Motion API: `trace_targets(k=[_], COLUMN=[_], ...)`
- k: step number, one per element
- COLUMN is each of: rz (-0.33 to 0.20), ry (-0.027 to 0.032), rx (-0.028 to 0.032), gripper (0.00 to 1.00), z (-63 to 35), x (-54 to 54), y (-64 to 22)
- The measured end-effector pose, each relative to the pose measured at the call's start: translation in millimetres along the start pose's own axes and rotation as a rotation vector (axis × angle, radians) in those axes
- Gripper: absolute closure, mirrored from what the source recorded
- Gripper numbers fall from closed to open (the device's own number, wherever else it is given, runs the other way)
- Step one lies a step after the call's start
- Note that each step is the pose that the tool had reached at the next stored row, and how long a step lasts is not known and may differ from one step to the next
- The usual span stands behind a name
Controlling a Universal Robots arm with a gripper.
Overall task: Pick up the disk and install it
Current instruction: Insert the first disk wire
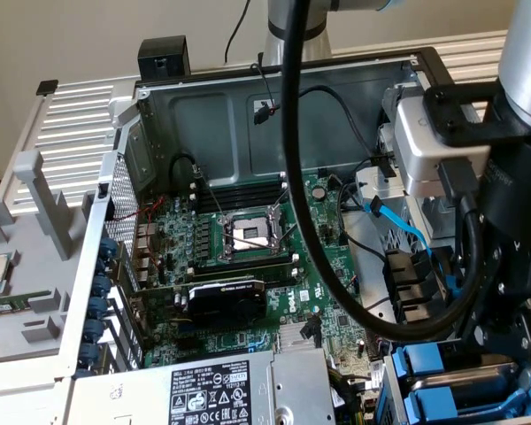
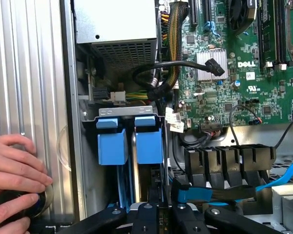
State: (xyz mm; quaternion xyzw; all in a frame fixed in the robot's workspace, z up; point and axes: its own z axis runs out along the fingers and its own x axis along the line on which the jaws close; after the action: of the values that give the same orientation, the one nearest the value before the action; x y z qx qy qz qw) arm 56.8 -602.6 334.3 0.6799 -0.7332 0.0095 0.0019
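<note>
The gripper (image 2: 161, 217) is closest to the wrist camera, and its black parts stand low over the drive bay of an open computer case (image 1: 248, 106). Whether the jaws are apart, together or clamped on something, I cannot tell, because their tips are hidden.

Directly in front of them two bright blue carrier frames stand on edge, side by side in the bay. The disk (image 2: 149, 141) is the one nearer to the motherboard, in line with the gripper. The other blue carrier (image 2: 111, 144) is just beside it, on the side of the case wall.

A person's hand (image 2: 14, 180) rests outside the case on the ribbed grey bench (image 2: 34, 73), with the fingers around a dark round object. A light blue flat cable (image 2: 210, 195) lies near the gripper, next to a row of black connectors (image 2: 229, 158).

Further away is the green motherboard (image 2: 244, 73) with a small silver heatsink (image 2: 210, 63). The grey power supply (image 2: 117, 29) sits beyond the bay, with a bundle of black and yellow wires (image 2: 173, 34) beside it.

In the exterior view the arm (image 1: 513, 221) comes down at the exterior view's right, over the blue frames. A thick black cable (image 1: 292, 177) hangs across the case. The empty processor socket (image 1: 248, 235) is in the middle of the board, and a black graphics card (image 1: 226, 297) lies in front of it.
</note>
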Motion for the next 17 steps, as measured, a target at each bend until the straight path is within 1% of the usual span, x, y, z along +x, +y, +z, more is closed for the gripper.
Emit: trace_targets(k=[7,9,10,11,14,17], rz=[0.0,0.0,0.0,0.0,0.0,0.0], ry=[0.0,-0.0003,-0.0002,0.0002,0.0023,0.0045], rx=[0.0002,0.0001,0.0,0.0,0.0002,0.0004], gripper=[0.83,0.81,0.75,0.75,0.75,0.75], z=[0.0,0.0,0.0,-0.6,-4.3,-11.9], x=[0.0,0.0,-0.1,-0.1,-0.5,-0.7], y=[-0.1,0.0,0.0,0.0,0.0,-0.1])
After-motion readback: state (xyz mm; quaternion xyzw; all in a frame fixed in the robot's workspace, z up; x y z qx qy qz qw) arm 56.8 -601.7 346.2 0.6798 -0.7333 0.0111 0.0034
